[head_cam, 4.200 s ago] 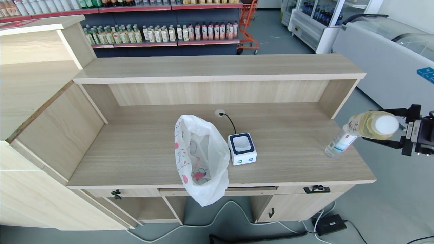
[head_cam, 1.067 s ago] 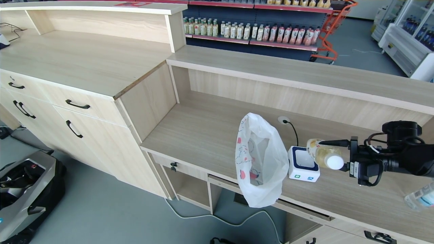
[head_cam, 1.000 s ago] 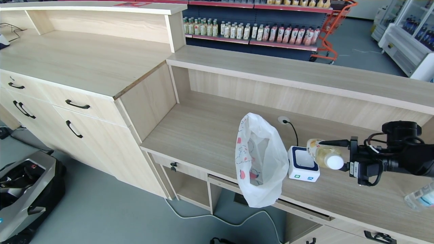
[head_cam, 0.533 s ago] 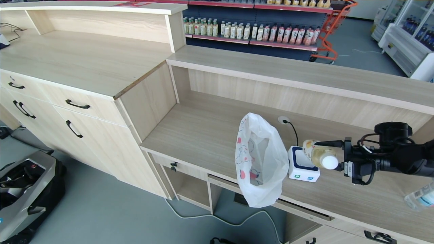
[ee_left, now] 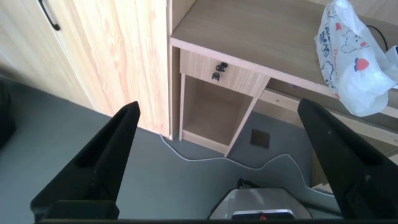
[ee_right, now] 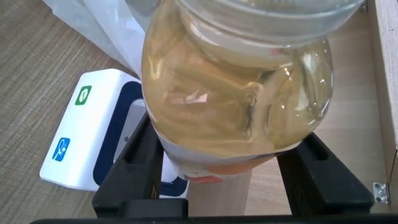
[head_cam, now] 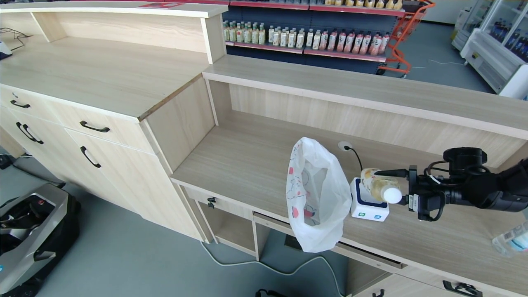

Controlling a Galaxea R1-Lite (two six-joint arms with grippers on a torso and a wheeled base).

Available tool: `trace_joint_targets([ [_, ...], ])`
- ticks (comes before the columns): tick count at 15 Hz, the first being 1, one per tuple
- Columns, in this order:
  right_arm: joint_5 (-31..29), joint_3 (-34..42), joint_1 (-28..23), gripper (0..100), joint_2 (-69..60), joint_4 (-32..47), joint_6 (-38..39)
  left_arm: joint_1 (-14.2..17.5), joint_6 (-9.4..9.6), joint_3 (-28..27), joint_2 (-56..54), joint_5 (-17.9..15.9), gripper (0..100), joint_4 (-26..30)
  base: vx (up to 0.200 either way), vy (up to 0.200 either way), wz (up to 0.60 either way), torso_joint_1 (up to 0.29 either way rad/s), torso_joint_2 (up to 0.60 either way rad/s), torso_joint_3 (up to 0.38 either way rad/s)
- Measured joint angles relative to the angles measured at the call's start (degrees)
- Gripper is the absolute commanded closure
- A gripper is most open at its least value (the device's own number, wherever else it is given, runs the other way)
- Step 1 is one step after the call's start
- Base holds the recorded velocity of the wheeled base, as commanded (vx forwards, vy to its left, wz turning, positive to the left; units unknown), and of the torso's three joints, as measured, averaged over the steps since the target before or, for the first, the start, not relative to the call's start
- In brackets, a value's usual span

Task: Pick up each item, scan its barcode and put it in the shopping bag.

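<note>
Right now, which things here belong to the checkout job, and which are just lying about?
Job in hand: bottle of yellowish drink, held in the right gripper; scanner; shopping bag; second bottle at the right end of the counter.
Just there: shelves of drinks; glass-door fridge; drawers.

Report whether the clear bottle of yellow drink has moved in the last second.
Yes: the bottle shifted left over the white scanner box, toward the plastic shopping bag.

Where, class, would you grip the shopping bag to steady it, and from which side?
Probably pinch the shopping bag by its upstanding rim, coming from its left side: the thin film stands free there, while the scanner and tea bottle crowd its right.
</note>
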Motion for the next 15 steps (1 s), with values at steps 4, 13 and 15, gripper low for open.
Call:
trace_joint_targets([
  [4, 0.21, -0.91, 0.30, 100, 1.16, -0.05, 0.07, 0.00, 0.00, 0.00, 0.00, 0.00, 0, 0.00, 0.000, 0.000, 0.00, 0.000, 0.00, 0.000],
  [13, 1.37, -1.90, -0.06, 100, 1.68, 0.20, 0.73, 0.00, 0.00, 0.00, 0.00, 0.00, 0, 0.00, 0.000, 0.000, 0.00, 0.000, 0.00, 0.000],
  [15, 1.50, -1.57, -0.11, 100, -0.17, 0.93, 4.40, 0.00, 0.00, 0.00, 0.00, 0.00, 0, 0.00, 0.000, 0.000, 0.00, 0.000, 0.00, 0.000],
])
